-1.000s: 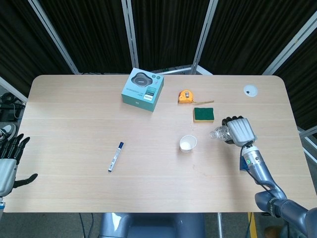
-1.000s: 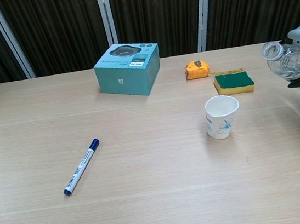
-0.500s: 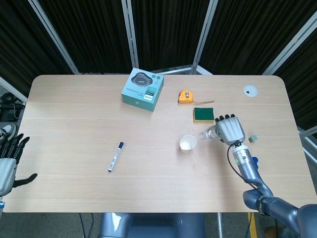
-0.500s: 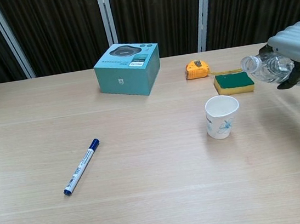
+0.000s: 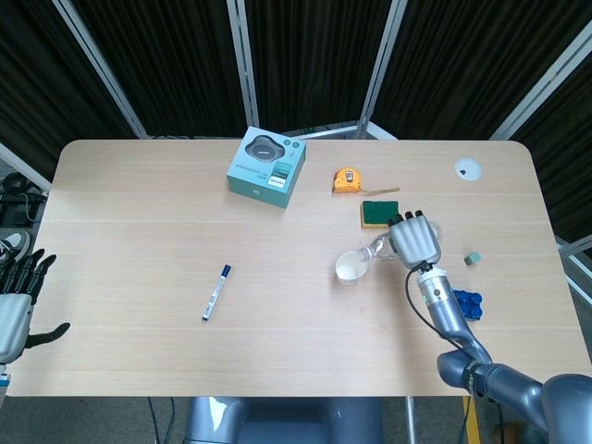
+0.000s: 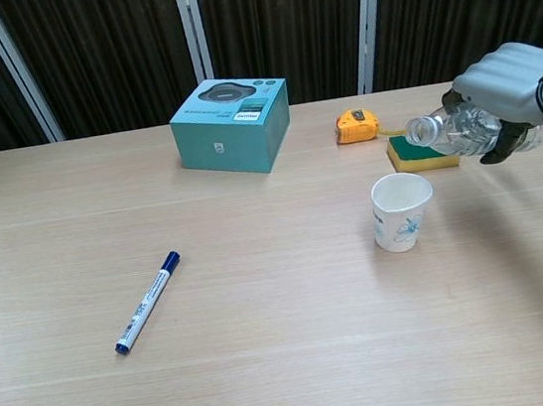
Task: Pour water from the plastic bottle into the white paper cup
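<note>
Clear plastic bottle (image 6: 454, 131), clamped in our right robot hand (image 6: 506, 84), lies nearly level with its mouth just above and right of the white paper cup (image 6: 401, 211) on the bench (image 6: 273, 363) (left robot hand (image 5: 14, 305) idle, fingers apart).

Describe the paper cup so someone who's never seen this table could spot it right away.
Start at the teal box at the table's far side, then come toward the near right. The cup stands upright beside the green sponge; it is white with a blue print.
</note>
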{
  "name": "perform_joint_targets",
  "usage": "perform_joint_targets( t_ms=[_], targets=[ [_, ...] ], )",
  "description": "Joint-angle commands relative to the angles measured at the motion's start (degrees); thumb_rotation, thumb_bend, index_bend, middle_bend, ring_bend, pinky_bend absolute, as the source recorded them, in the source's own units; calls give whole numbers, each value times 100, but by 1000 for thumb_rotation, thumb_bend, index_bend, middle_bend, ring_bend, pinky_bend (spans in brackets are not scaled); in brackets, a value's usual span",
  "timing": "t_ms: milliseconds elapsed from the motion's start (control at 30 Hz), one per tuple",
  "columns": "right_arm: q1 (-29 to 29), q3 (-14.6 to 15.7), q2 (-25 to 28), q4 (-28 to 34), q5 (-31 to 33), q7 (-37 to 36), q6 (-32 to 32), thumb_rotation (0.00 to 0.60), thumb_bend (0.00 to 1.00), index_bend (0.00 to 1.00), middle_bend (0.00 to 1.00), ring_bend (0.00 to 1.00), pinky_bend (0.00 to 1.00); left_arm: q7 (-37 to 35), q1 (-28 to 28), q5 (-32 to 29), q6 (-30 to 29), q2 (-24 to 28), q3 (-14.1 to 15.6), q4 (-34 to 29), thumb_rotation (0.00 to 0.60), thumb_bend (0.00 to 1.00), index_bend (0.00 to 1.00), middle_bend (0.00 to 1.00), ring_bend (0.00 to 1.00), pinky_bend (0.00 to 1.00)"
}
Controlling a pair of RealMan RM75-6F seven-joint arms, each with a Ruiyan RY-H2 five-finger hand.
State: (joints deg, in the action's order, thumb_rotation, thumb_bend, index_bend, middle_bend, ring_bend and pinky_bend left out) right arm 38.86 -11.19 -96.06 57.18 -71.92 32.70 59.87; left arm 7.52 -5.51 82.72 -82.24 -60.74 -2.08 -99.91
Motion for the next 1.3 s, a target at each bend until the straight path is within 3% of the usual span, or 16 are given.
perform_joint_targets(
  t_ms=[33, 1300],
  targets=[
    [23, -8, -45, -58, -8, 85, 72, 600, 672, 526, 640, 579, 477, -5, -3, -3, 4, 4, 0, 2, 600, 15, 0, 0, 0, 0],
    [81, 190, -217, -668, -341, 755, 461, 600, 674, 533, 647, 588, 478, -97, 4, 0, 1, 71, 25, -49, 600, 16, 0, 0, 0, 0]
  ],
)
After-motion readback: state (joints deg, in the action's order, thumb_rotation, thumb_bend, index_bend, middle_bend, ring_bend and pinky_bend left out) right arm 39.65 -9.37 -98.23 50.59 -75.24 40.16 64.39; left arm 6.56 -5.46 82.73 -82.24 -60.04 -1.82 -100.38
